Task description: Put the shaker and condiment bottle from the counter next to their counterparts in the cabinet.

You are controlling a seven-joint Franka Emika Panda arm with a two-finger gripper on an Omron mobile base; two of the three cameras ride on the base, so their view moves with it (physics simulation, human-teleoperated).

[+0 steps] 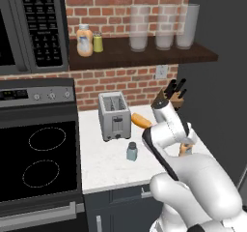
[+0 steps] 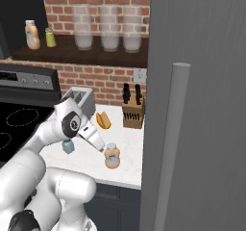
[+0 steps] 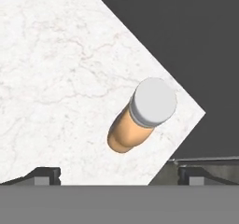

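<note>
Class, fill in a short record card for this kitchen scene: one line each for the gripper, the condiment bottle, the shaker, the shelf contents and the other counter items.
gripper: open, above the condiment bottle, holding nothing
condiment bottle: orange, white cap, upright on the counter near its front right corner
shaker: pale blue-grey, upright on the counter in front of the toaster
cabinet shelf: wider orange bottle and yellow-green shaker side by side at the left; three tall glasses to their right
other counter items: knife block, an orange-yellow item beside the toaster
</note>
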